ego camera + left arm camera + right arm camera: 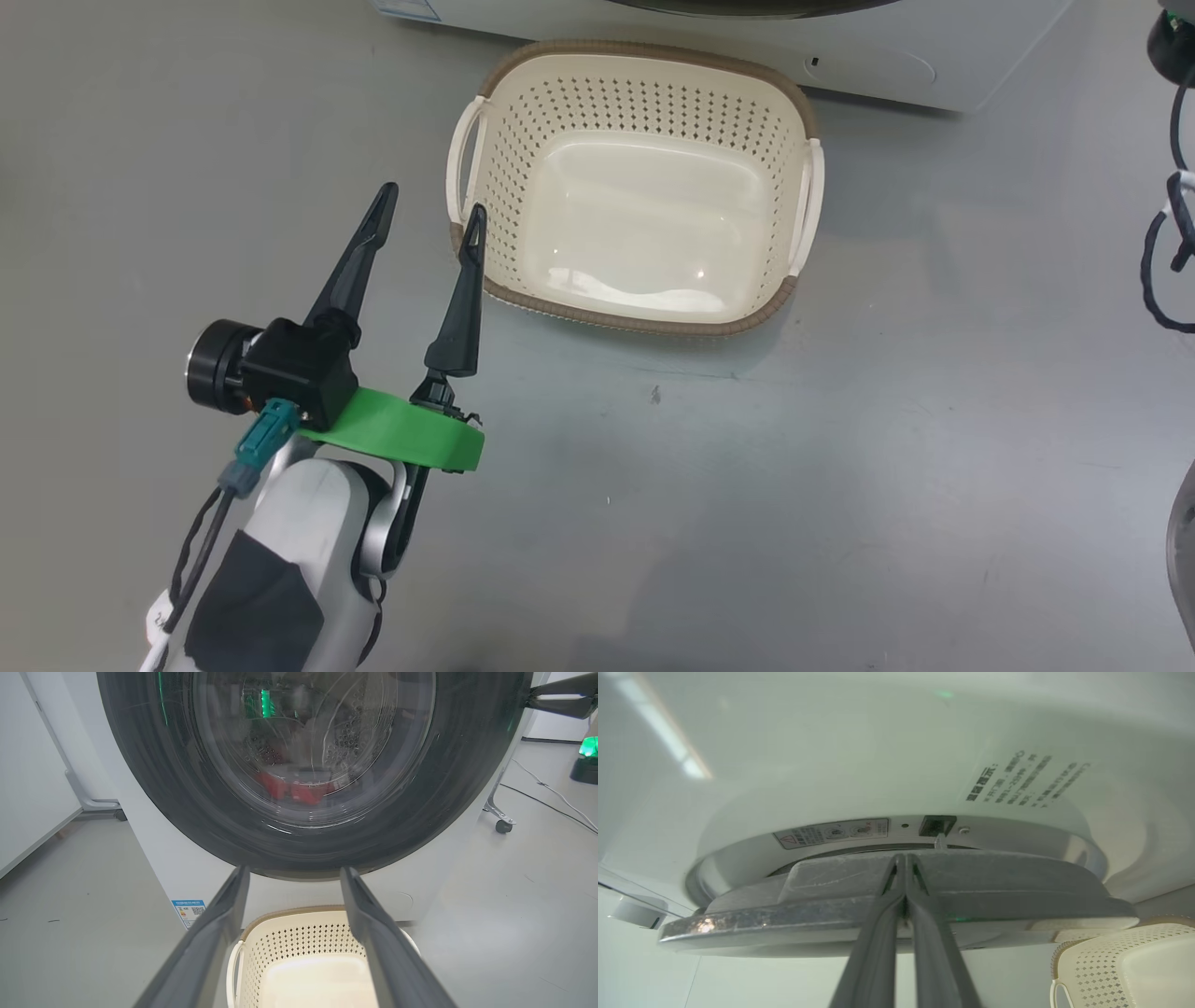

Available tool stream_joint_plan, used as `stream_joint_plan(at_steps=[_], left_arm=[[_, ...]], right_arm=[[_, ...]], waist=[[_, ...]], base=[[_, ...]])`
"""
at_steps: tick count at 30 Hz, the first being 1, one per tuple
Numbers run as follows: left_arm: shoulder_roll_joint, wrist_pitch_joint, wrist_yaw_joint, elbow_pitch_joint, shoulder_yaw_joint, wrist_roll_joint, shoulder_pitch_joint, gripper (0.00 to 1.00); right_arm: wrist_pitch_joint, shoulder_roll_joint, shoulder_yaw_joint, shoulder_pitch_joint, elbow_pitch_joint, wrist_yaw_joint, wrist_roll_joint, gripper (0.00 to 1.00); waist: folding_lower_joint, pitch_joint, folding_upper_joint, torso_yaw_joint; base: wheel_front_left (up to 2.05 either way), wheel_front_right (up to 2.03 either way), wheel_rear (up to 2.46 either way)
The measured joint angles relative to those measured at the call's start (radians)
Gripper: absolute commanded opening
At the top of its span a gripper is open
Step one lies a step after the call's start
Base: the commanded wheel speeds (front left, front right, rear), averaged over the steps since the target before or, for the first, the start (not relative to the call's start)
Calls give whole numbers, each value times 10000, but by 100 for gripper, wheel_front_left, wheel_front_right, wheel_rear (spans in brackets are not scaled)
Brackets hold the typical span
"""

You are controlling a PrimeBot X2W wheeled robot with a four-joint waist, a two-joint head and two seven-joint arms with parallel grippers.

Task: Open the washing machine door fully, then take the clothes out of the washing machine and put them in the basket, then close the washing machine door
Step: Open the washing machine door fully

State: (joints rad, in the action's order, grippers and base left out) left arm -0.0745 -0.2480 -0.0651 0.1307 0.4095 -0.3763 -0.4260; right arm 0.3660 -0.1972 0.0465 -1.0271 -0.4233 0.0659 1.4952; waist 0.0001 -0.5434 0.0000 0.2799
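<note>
The washing machine stands white before me, and its round black washing machine door shows red clothes through the glass. My right gripper is shut, its tips pressed at the door's grey rim, which stands slightly off the white front. The same gripper reaches the door's upper right edge in the left wrist view. The cream basket sits empty on the floor below the door. My left gripper hangs open beside the basket's left rim, holding nothing.
A white panel stands left of the machine. A wheeled stand leg and floor cables lie to its right. Dark cables hang at the head view's right edge. Grey floor surrounds the basket.
</note>
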Motion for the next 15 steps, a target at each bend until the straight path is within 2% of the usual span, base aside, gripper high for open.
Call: stream_joint_plan(at_steps=[15], left_arm=[[182, -12, 15, 280, 96, 6, -233, 100]], right_arm=[[430, -347, -148, -988, -1074, 71, -81, 0]], waist=[[0, -161, 0, 332]], base=[[0, 0, 0]])
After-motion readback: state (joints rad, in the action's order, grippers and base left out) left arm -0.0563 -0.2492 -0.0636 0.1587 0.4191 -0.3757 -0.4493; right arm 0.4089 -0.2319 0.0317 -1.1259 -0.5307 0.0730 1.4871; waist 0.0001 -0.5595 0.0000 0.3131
